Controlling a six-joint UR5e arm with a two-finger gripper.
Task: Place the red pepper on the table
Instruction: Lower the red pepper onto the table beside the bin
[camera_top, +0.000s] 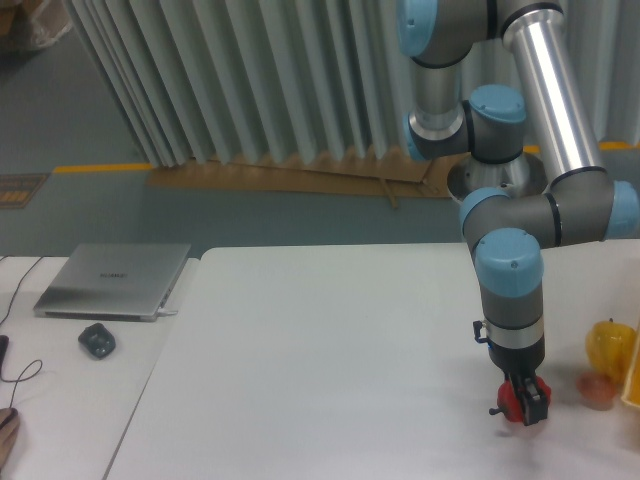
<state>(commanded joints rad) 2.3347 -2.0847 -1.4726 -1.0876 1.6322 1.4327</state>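
The red pepper (512, 404) is small and glossy red, low at the right side of the white table (320, 360). My gripper (527, 408) points straight down and its dark fingers close around the pepper, hiding most of it. The pepper sits at or just above the tabletop; I cannot tell whether it touches.
A yellow pepper (610, 345) and a small pinkish-orange fruit (598, 391) lie close to the right of the gripper, by a yellow object at the frame edge. A silver laptop (115, 281) and a dark mouse (97, 341) rest on the side desk at left.
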